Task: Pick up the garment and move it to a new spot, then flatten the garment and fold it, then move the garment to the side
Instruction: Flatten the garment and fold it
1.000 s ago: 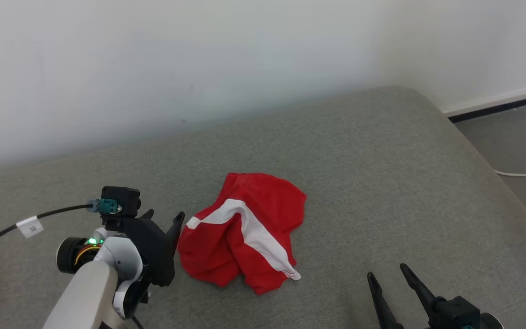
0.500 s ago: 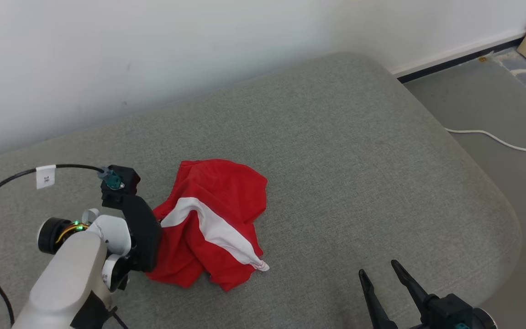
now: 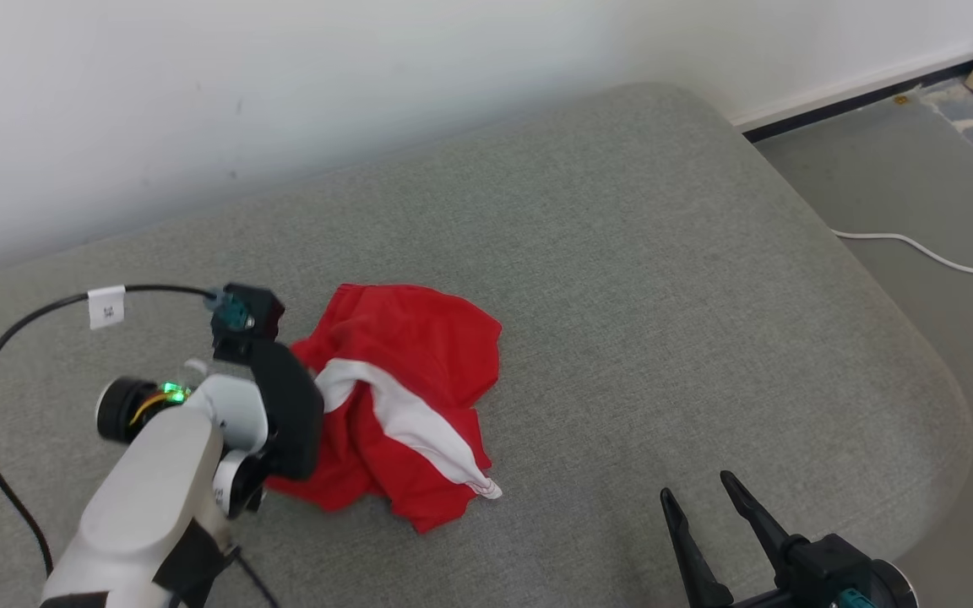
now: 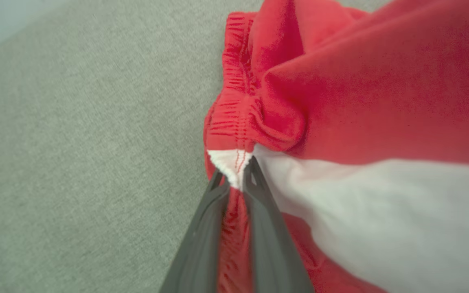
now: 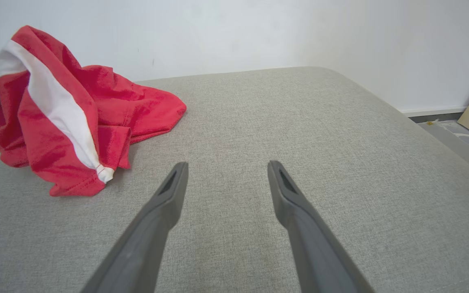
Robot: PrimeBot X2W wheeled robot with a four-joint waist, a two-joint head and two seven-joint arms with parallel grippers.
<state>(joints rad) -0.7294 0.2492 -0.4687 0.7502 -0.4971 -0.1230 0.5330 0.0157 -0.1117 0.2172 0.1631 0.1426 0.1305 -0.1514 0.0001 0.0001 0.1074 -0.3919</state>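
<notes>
Garment [image 3: 427,355] — now in left end effector [image 4: 236,176]

Pale forearm [image 3: 144,498], black wrist block [image 3: 284,414] with green light [image 3: 170,390], white-tagged black cable [image 3: 165,288], long dark fingers [image 5: 299,219].

The head camera looks forward and down from above onto the grey cushion [image 3: 638,253], with the wall [image 3: 368,84] at 12 o'clock and the floor [image 3: 917,169] at 2 o'clock. The left wrist camera sits very near the red garment [image 4: 381,101], facing along the left gripper [image 4: 235,169] toward 12 o'clock. The right wrist camera looks low across the cushion toward the wall, well back from the garment at its 10 o'clock. All three views share garment and cushion.
</notes>
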